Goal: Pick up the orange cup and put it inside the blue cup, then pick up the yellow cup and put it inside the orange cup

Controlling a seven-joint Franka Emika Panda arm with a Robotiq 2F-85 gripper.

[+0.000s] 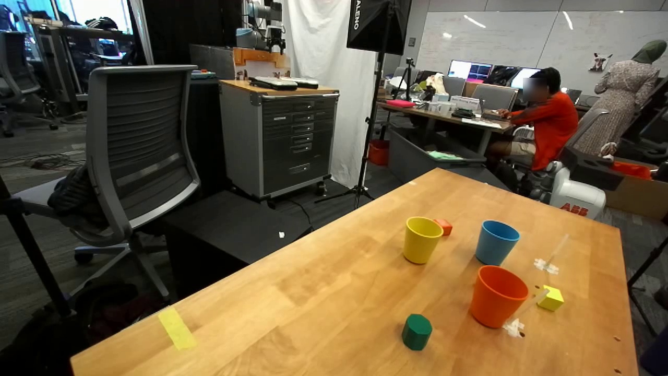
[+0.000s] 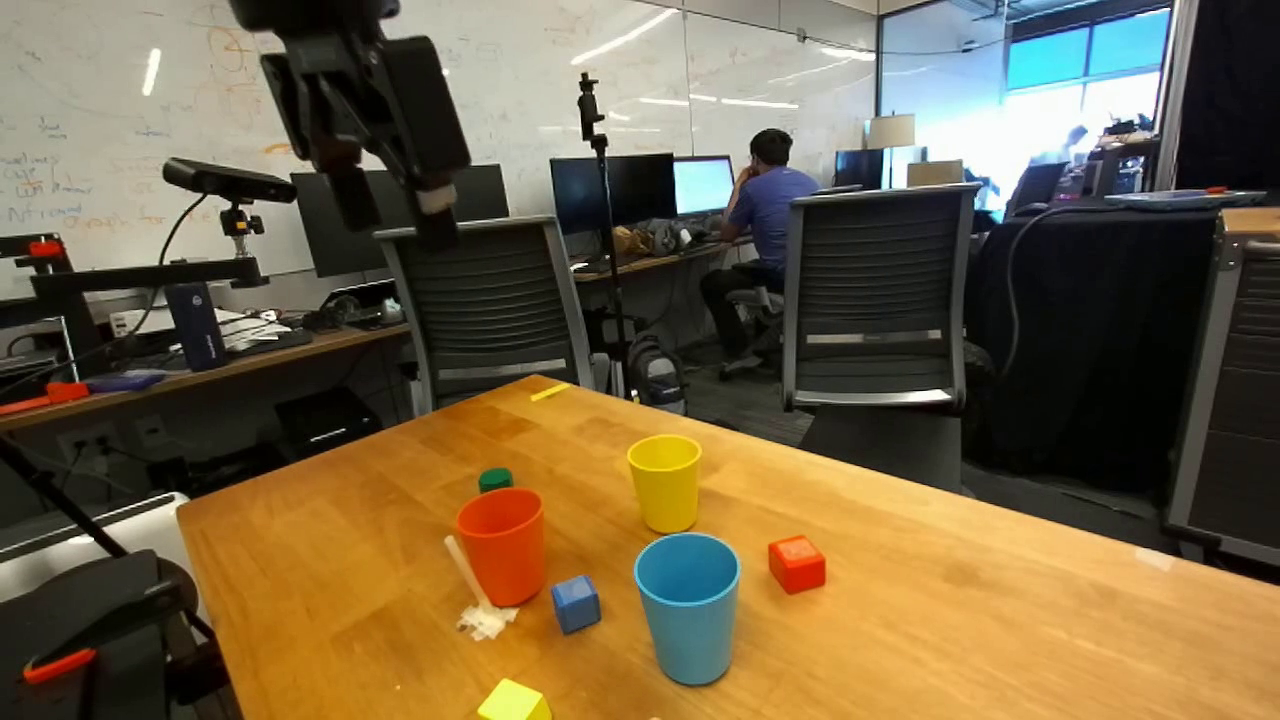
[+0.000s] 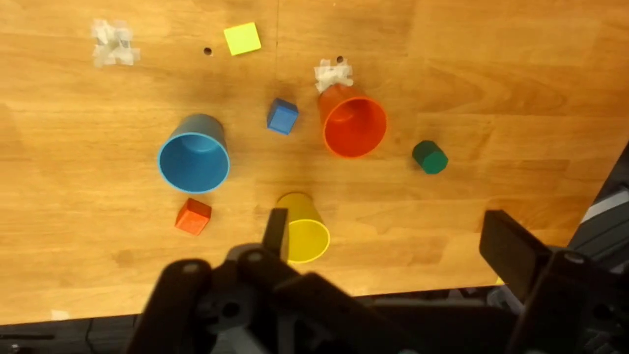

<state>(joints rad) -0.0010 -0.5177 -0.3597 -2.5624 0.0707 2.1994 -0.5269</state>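
The orange cup stands upright and empty on the table; it also shows in an exterior view and the wrist view. The blue cup stands upright and empty near it, also in an exterior view and the wrist view. The yellow cup stands upright, also in an exterior view; in the wrist view one finger partly covers it. My gripper is wide open and empty. It hangs high above the table in an exterior view.
A blue block lies between the orange and blue cups. A red block, a yellow block and a green block lie around the cups. Thin sticks stand taped to the table, one close beside the orange cup.
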